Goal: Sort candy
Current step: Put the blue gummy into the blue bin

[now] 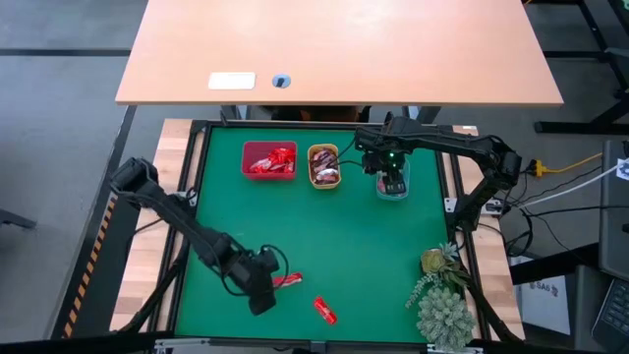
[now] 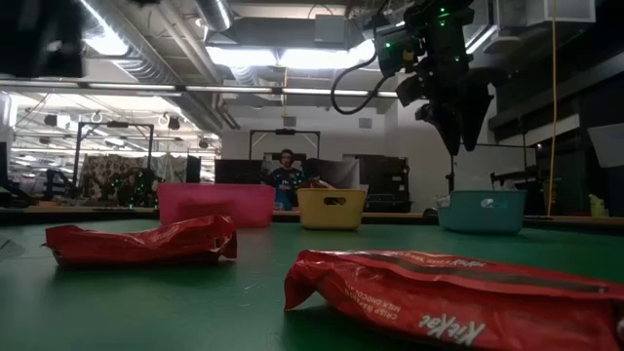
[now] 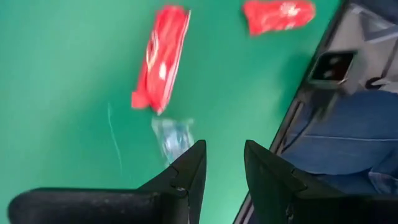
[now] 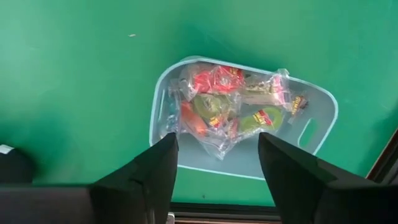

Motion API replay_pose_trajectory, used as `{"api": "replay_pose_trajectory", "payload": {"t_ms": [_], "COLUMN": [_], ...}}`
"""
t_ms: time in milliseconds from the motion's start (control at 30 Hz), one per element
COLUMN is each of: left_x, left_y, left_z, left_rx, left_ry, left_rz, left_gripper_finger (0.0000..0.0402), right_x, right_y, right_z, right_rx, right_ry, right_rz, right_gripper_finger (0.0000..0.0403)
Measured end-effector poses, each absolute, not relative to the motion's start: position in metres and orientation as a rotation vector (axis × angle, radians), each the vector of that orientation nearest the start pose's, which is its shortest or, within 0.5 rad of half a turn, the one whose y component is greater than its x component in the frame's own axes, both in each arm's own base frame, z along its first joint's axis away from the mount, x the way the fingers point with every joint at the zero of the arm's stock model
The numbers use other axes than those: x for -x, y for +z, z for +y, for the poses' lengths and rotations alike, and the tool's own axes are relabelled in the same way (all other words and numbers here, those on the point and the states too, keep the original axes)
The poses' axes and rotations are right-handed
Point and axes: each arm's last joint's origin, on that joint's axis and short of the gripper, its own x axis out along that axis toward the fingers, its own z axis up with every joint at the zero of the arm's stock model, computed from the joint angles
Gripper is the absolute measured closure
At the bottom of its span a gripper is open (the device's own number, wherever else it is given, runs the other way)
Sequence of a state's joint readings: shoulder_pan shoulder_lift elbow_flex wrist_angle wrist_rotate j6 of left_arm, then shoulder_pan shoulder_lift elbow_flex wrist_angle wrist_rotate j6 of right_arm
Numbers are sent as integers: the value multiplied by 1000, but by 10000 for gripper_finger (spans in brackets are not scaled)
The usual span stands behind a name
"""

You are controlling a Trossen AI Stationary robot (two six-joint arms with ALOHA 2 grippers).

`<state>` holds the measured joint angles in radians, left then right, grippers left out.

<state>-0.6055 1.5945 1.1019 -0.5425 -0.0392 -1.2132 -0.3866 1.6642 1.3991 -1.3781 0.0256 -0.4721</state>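
Two red-wrapped candies (image 1: 287,281) (image 1: 325,311) lie flat on the green mat near the front edge. A clear-wrapped candy (image 3: 173,138) lies just beyond my left gripper's fingertips. My left gripper (image 3: 224,163) hovers over the mat near them, tilted down and open, with nothing between its fingers. My right gripper (image 4: 217,140) points straight down above the teal tray (image 4: 317,149), open and holding nothing. Several clear-wrapped candies (image 4: 224,112) lie in that tray. The red tray (image 1: 270,159) holds red candies and the orange tray (image 1: 323,167) holds dark ones.
The three trays stand in a row along the mat's far side. A spiky green plant (image 1: 442,300) sits at the near right corner. The mat's middle (image 1: 334,236) is bare green. A person sits in the room beyond the table in the low view.
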Motion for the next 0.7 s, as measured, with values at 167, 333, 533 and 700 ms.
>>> {"api": "replay_pose_trajectory", "payload": {"t_ms": [167,333,533,700], "left_x": [-261,-263,-269,-273], "left_y": [201,183,163,149], "left_z": [-198,-203,-207,-209], "left_rx": [777,758,734,716], "left_ry": [210,254,288,309], "left_rz": [1194,1231,1245,1258], "left_gripper_finger": [298,298,298,298], "right_x": [-268,-270,-271,-271], "right_y": [264,264,264,264], "right_z": [-110,-110,-111,-111], "right_rx": [50,57,59,61], "right_ry": [86,79,76,75], "right_rz": [1637,1617,1609,1606], "right_gripper_finger": [181,182,182,182]}}
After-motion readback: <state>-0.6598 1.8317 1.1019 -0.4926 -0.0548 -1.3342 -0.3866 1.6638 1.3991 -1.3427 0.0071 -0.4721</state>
